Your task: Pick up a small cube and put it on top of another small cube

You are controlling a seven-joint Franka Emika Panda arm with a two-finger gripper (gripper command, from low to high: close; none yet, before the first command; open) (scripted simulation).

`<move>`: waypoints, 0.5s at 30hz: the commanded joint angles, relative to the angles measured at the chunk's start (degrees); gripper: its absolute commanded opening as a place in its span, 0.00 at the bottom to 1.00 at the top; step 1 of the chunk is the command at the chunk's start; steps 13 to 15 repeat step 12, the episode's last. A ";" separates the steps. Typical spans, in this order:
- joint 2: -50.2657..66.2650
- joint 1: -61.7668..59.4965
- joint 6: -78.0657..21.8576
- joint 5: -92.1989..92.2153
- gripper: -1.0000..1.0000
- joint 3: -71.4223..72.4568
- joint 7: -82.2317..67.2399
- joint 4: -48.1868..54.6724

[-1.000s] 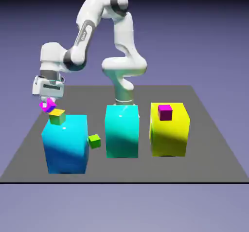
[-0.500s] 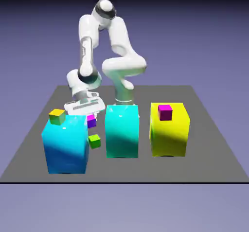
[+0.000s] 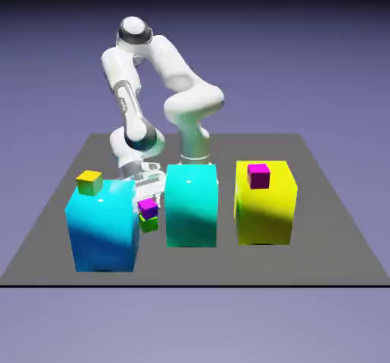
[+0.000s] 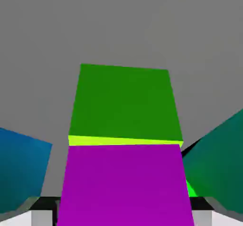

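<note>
The small plain magenta cube (image 3: pixel 148 207) sits squarely atop the small lime-green cube (image 3: pixel 149 223) between two big cyan blocks (image 3: pixel 102 224), gripped between the closed fingers of the white arm's gripper (image 3: pixel 147 195), which still holds it.

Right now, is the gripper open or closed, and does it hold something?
Gripper: closed, holding the magenta cube that sits on the green cube.

Both feeds sharp, I see no blur. Backdrop (image 3: pixel 335 42) darkens toward the top. Diagonal shading bands cross the big blocks; hand view flat, glare-free.
</note>
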 commanded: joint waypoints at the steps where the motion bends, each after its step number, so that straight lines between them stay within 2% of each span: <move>1: 0.73 -2.08 -1.33 -0.06 1.00 1.76 0.37 -0.28; 11: 8.02 -22.83 -14.59 -0.66 1.00 19.37 4.06 -3.09; 15: 8.30 -23.64 -15.11 -0.68 1.00 20.06 4.21 -3.20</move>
